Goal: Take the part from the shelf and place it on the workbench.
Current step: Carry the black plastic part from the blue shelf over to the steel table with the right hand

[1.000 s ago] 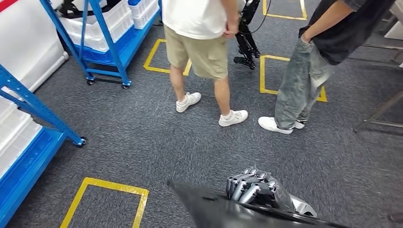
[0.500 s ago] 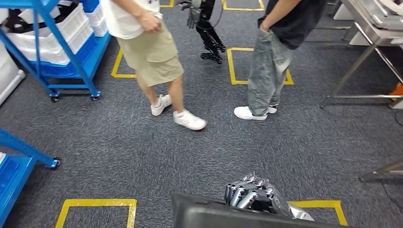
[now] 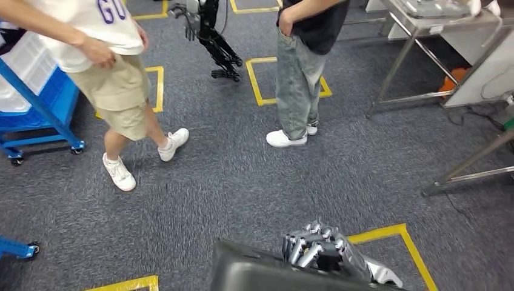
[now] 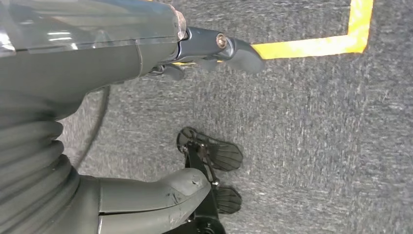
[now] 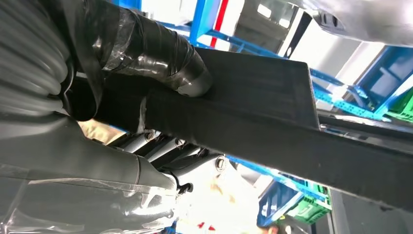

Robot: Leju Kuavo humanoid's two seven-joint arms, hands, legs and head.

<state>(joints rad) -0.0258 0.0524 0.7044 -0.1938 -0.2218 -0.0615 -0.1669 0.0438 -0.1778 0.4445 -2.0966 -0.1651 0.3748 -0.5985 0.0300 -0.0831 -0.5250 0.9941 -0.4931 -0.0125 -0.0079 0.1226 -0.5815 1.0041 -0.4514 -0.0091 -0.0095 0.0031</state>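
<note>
The part (image 3: pixel 260 273), a dark flat panel, is held at 6 o'clock by the right robot hand (image 3: pixel 318 248), thumb and fingers clamped across its edge. The left robot hand (image 4: pixel 146 73) is seen hanging over the carpet (image 3: pixel 242 182), fingers spread, nothing gripped. A metal desk (image 3: pixel 424 18) is seen at 1 o'clock.

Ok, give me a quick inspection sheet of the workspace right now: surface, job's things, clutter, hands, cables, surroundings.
Surface: grey carpet with yellow tape squares.
Job's things: black part carried low in front; metal workbench ahead right.
Clutter: nothing seen on the floor ahead.
Hands: right hand grips the part; left hand hangs over the floor, holding nothing.
Cables: thin dark cable near the workbench legs.
Surroundings: two people standing ahead, blue shelf cart left, another robot's legs.
</note>
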